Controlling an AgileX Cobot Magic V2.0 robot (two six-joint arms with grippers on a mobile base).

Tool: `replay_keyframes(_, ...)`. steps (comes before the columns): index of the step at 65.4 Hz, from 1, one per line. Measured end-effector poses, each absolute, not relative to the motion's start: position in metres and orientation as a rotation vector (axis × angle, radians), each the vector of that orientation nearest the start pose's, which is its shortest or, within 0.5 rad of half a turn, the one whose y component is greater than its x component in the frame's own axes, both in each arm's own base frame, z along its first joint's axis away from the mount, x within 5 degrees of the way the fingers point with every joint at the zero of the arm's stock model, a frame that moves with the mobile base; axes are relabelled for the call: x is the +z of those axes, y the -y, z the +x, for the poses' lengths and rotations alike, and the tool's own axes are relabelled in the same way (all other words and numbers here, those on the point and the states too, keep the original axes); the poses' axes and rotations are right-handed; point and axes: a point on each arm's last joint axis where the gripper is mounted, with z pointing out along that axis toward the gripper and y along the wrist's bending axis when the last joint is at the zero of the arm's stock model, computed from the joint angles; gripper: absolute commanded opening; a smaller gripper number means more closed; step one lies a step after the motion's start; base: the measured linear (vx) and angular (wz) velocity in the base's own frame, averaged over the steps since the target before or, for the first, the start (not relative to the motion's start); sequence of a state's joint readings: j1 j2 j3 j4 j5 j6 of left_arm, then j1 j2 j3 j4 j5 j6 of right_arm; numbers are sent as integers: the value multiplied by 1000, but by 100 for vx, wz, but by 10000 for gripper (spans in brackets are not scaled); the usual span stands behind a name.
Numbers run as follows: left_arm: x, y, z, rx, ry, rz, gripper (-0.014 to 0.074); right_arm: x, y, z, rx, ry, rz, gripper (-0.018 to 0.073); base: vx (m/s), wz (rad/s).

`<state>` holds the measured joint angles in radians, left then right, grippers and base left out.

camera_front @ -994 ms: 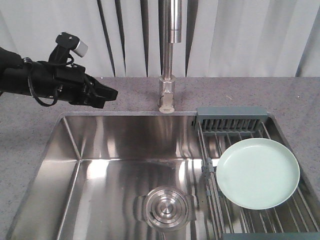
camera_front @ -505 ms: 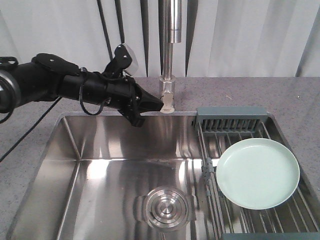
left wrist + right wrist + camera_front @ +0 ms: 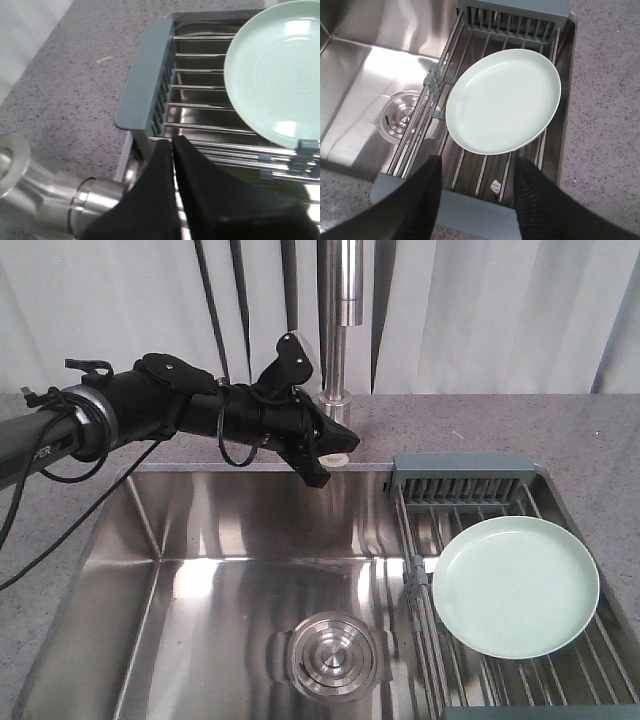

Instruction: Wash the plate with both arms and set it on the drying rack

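The plate (image 3: 516, 586) is sitting flat on the rods of the drying rack (image 3: 460, 466), over at the right end of the sink (image 3: 200, 570), with its left edge just inside the rack's inner side rail. Nothing is touching it. The left arm (image 3: 170, 410) reaches in from the left across the back edge of the sink, and its gripper (image 3: 335, 445) ends up right at the base of the faucet (image 3: 340, 340), well apart from the plate. In the left wrist view the left gripper's fingers (image 3: 197, 200) are pressed together with only a thin slit between them and nothing caught in there, with the faucet base (image 3: 60, 200) just beside them and the rack's slotted upright section (image 3: 145, 85) ahead. The right gripper (image 3: 476, 200) only shows in its own wrist view, hovering above the near end of the rack with its two fingers (image 3: 415, 205) spread wide and empty, the plate (image 3: 502, 107) below and ahead of them. The drain (image 3: 330, 655) sits in the middle of the basin floor.
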<state>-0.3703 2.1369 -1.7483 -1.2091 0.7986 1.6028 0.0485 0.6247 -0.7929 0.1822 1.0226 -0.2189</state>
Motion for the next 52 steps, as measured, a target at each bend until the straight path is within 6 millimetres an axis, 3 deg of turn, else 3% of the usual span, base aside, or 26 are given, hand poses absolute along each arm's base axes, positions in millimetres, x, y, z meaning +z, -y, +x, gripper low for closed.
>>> replay_keyframes(20,256,236,439,-600,-1613,1278,-6,342,-19,95,144,-2307,-276,340,0,0)
replay_keyframes(36,276,235,449,-505,-1548,1240,-6,342,-19,95,144,-2307,-276,340,0,0)
replay_keyframes(52,288,233,446,-527,-1563,1203,-6,342,-19,95,144,-2307,-276,340,0,0)
